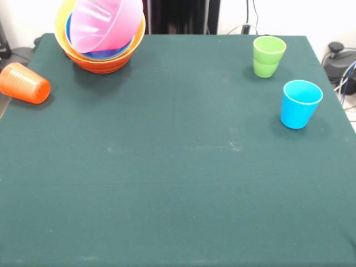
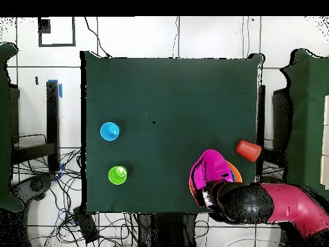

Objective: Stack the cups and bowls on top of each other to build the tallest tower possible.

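Observation:
A pile of nested bowls stands at the table's far left corner. The large orange bowl (image 1: 103, 62) is at the bottom, with a blue bowl (image 1: 108, 53) inside it. The large pink bowl (image 1: 105, 22) is held steeply tilted above the pile. The pile also shows in the overhead view (image 2: 211, 168). The orange cup (image 1: 25, 83) lies on its side at the table's left edge. The lime green cup (image 1: 268, 55) and the light blue cup (image 1: 300, 104) stand upright at the far right. My gripper (image 2: 209, 195) shows only from above, above the pile, holding the pink bowl by its rim. The other bowls are partly hidden.
The green table (image 1: 178, 167) ends just beside the orange cup (image 2: 248, 150). The dark pedestal (image 1: 183, 16) stands behind the far edge. Cables and a black device (image 1: 339, 61) lie off the table's right side. My arm (image 2: 276, 206) reaches over the table's corner.

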Robot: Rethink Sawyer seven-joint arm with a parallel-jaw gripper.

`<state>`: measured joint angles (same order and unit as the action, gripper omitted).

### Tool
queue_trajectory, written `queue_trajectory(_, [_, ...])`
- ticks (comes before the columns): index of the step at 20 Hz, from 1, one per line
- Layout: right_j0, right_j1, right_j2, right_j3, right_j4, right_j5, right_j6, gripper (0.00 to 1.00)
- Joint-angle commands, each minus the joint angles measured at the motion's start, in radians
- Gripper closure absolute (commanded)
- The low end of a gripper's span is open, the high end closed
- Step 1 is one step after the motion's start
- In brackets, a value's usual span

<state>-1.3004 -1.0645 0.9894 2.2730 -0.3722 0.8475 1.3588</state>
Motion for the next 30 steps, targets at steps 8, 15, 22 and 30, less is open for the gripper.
queue_trajectory(8, [-0.04,-0.039,0.069,0.13,0.024,-0.094,-0.022,1.0])
queue_trajectory(15, [-0.057,-0.064,0.085,0.145,0.025,-0.12,-0.032,1.0])
queue_trajectory(22, [-0.067,-0.045,0.082,0.15,0.01,-0.149,-0.035,1.0])
queue_trajectory(30, [-0.059,-0.059,0.066,0.162,-0.01,-0.166,-0.02,1.0])
